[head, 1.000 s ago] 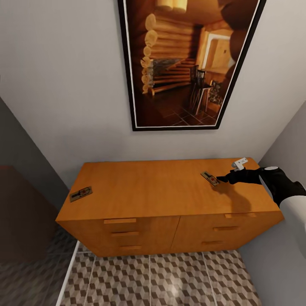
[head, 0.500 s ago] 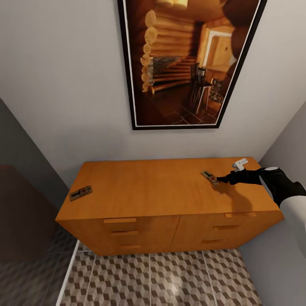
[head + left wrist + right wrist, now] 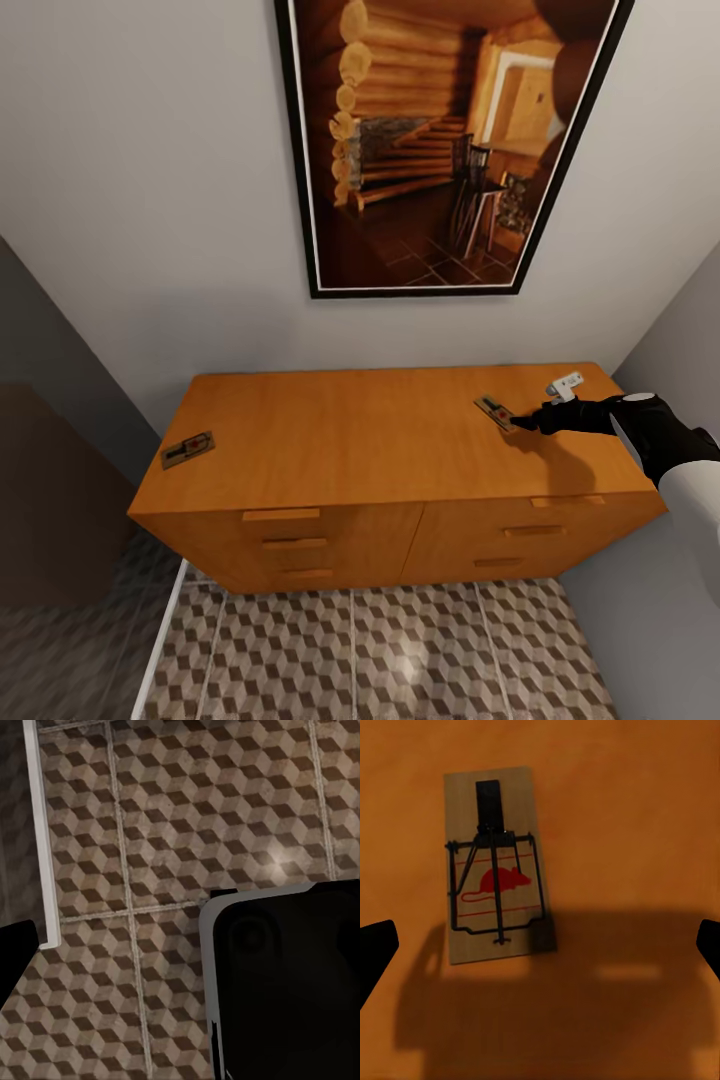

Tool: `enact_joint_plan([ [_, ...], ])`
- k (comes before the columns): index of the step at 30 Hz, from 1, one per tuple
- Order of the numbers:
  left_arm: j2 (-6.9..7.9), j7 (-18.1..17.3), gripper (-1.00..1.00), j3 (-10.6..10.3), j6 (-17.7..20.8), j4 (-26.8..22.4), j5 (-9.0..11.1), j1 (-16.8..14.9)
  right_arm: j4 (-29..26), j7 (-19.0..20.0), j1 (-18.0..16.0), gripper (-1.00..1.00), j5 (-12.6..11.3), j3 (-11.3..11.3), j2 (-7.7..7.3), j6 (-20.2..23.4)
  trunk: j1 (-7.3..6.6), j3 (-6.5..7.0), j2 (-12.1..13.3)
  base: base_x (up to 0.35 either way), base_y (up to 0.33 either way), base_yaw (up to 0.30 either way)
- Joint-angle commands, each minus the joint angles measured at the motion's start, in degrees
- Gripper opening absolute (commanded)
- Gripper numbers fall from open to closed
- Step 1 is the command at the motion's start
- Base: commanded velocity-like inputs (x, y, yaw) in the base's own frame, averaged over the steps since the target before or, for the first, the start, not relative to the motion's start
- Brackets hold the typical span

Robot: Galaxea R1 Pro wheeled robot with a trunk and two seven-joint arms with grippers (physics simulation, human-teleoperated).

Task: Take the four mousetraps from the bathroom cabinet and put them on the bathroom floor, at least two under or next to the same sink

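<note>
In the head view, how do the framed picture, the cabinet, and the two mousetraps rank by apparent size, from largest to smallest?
1. The cabinet, widest.
2. The framed picture, cut off at the top edge, so its rank is unsure.
3. The left mousetrap and the right mousetrap look about alike; I would not rank them.

Domestic room, simulator-rendered: plain pale walls meeting in a corner. Furnishings: 1 low orange-brown wooden cabinet (image 3: pixel 400 450) with bar-handled drawers; 1 large black-framed picture (image 3: pixel 440 140) of a log-cabin interior above it. Flooring: cube-patterned bathroom floor (image 3: pixel 380 650).
</note>
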Motion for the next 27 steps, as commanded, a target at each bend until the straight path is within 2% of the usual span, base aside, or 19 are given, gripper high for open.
enact_joint_plan([
  [1,-0.01,-0.1,1.00,-0.5,-0.3,0.2,0.5,-0.1,-0.1,0.2,0.0,1.00,0.2,0.2,-0.05,0.2,0.03,-0.19,-0.1,0.000,0.000,0.000],
  [10,-0.01,-0.1,1.00,-0.5,-0.3,0.2,0.5,-0.1,-0.1,0.2,0.0,1.00,0.2,0.1,-0.05,0.2,0.03,-0.90,-0.1,0.000,0.000,0.000],
  [27,-0.01,-0.1,1.00,-0.5,-0.3,0.2,0.5,-0.1,0.6,0.2,0.0,1.00,0.2,0.2,-0.03,0.1,0.03,-1.01,-0.1,0.004,0.006,0.000],
])
